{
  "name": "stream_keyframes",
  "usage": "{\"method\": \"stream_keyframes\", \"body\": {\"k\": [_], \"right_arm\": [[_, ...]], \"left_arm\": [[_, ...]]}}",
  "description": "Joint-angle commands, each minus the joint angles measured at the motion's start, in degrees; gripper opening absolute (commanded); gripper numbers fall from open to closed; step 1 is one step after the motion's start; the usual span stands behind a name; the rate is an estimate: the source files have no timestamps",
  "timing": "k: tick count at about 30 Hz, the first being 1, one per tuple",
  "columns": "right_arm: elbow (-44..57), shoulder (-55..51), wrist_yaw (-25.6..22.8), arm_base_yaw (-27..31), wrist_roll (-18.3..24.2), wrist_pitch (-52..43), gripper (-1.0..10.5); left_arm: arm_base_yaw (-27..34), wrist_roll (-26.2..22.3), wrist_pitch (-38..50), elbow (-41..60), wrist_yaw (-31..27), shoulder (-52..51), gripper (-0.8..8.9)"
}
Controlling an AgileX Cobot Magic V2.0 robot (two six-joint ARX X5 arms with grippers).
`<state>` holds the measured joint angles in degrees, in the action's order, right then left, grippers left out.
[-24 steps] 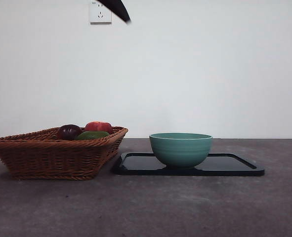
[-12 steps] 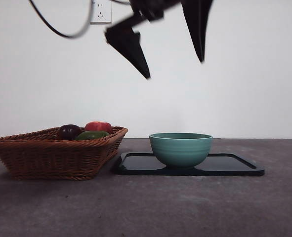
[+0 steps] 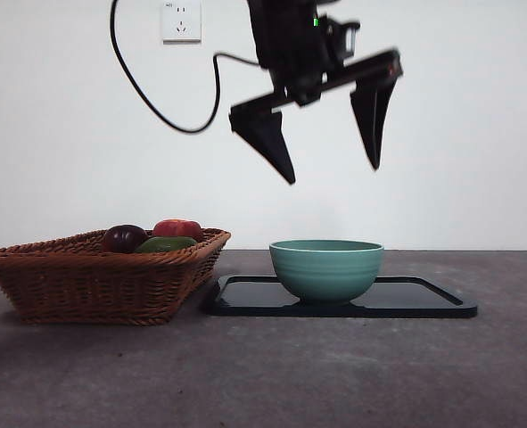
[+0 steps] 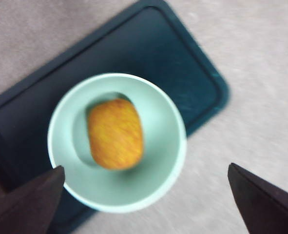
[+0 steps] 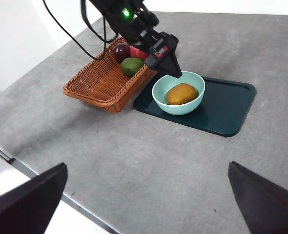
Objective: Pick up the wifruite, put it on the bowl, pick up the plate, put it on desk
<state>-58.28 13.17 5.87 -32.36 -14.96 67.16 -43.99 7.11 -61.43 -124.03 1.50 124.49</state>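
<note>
- Hovering directly above the mint-green bowl [image 3: 326,269], the left gripper [image 3: 330,165] hangs with its two black jaws spread wide and nothing between them; the left wrist view looks straight down into the bowl.
- The wifruite [image 4: 115,133], orange-brown and dull-skinned, lies at the bottom of the bowl, but the first half of the task is still to be done; the low front camera cannot see it behind the bowl's wall.
- The bowl stands on the dark rectangular plate [image 3: 424,299], a tray-like slab with a raised rim, which rests flat on the grey desk [image 3: 263,374]. The bowl sits toward the end of the plate nearest the wicker basket [image 3: 94,281], leaving the far end bare and easier to grip.
- The basket stands just beside the plate and holds a red fruit [image 3: 178,229], a dark purple fruit [image 3: 125,237] and a green fruit [image 3: 167,243].
- The right gripper [image 5: 144,200] waits high and well back from the things, its jaws apart and empty, looking over the whole desk.
- Judging from this, the fruit in the bowl is the next thing to deal with, and the plate carries the loaded bowl.
</note>
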Motion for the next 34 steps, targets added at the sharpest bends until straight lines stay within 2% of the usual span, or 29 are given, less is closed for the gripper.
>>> {"method": "stream_keyframes", "body": {"k": [1, 9, 20, 26, 29, 31, 34], "right_arm": [[-0.66, 0.15, 0.07, -0.46, -1.16, 0.09, 5.8], [-0.66, 0.15, 0.07, -0.46, -1.18, 0.76, 5.8], [-0.66, 0.15, 0.07, -0.46, -1.57, 1.14, 5.8], [-0.66, 0.15, 0.07, -0.46, -1.75, 1.14, 5.8], [-0.66, 0.15, 0.07, -0.46, -2.25, 1.16, 5.8], [-0.66, 0.15, 0.04, -0.46, -2.27, 1.14, 5.8], [-0.66, 0.15, 0.07, -0.46, -2.54, 1.16, 5.8]], "left_arm": [[0.26, -2.19, 1.62, -2.12, -0.2, 3.52, 5.92], [0.96, -2.67, 7.61, -2.12, -0.2, 7.41, 5.89], [1.01, -2.69, 7.28, -2.12, -0.22, 12.2, 5.87], [1.25, -3.02, 7.1, -2.12, -0.46, 13.27, 4.97], [1.22, -3.02, 7.04, -2.12, -0.46, 13.35, 4.9], [1.22, -3.02, 6.97, -2.12, -0.46, 13.46, 4.31], [1.22, -3.13, 7.02, -2.12, -0.46, 13.86, 4.26]]}}
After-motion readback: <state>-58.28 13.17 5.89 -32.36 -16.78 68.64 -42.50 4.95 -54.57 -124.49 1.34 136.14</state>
